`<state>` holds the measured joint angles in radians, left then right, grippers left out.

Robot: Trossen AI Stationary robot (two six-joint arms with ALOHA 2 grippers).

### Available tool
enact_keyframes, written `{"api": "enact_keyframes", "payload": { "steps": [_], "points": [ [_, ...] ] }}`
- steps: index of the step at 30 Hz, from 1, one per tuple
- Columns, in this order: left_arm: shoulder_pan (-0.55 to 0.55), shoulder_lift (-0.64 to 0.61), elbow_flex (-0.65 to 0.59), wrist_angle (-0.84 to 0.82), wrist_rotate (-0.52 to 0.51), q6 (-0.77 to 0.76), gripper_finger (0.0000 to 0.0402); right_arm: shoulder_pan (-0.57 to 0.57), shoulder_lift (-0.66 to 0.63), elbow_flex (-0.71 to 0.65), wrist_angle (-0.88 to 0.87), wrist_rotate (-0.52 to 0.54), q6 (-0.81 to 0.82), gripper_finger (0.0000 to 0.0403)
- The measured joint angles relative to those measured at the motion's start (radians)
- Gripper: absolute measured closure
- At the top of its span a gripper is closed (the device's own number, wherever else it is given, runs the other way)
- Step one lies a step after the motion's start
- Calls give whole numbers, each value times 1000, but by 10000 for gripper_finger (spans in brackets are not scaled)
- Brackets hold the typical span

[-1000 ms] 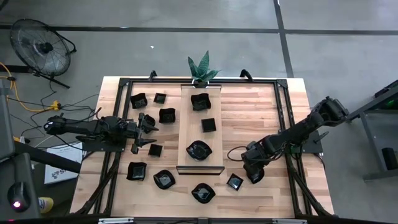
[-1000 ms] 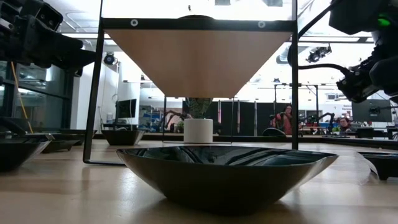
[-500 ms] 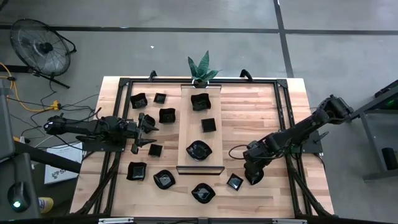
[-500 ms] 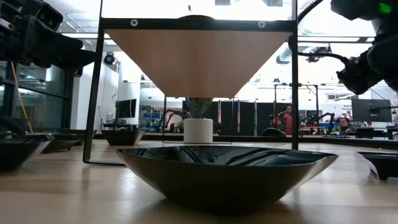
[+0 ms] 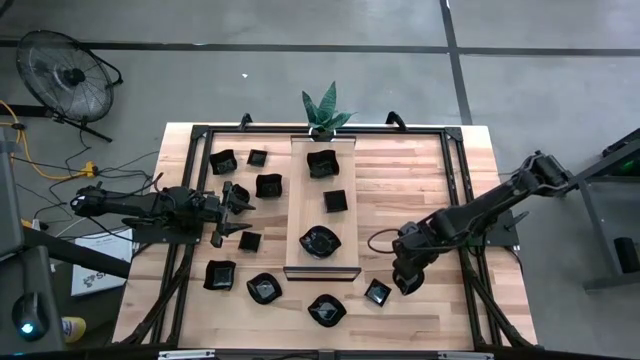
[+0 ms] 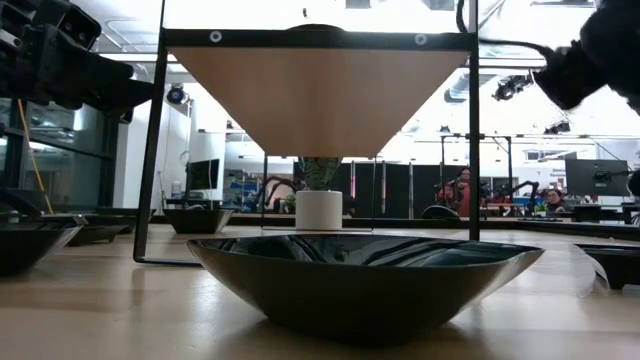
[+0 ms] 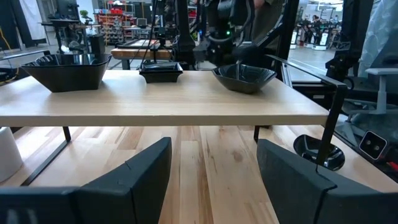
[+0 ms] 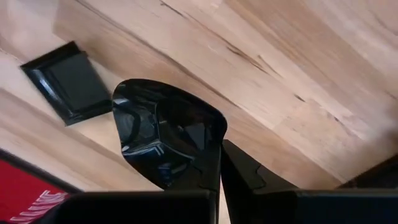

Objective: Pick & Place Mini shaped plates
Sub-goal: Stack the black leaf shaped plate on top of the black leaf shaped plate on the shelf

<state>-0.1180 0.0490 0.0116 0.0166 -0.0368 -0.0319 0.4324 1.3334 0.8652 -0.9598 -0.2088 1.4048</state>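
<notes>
Right wrist view shows the right fingers [image 8: 219, 171] clamped on a plate's [image 8: 166, 130] rim, above the desk [image 5: 420, 180] near its front right; the board [image 5: 305, 200] lies to its left. Left fingers [image 7: 211, 180], spread apart, wait.

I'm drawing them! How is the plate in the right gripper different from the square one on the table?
The held plate is curvy-rimmed; the square plate has straight edges. The right gripper pinches the held plate aloft; the square plate lies flat. Both are shiny black.
</notes>
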Motion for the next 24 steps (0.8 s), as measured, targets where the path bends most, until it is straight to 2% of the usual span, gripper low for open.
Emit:
{"api": "enact_keyframes", "payload": {
  "steps": [12,24],
  "points": [
    [0,0,0,0,0,0,168,0,0,173,-165,62,-31,403],
    [0,0,0,0,0,0,168,0,0,228,-173,91,-36,403]
  ]
}}
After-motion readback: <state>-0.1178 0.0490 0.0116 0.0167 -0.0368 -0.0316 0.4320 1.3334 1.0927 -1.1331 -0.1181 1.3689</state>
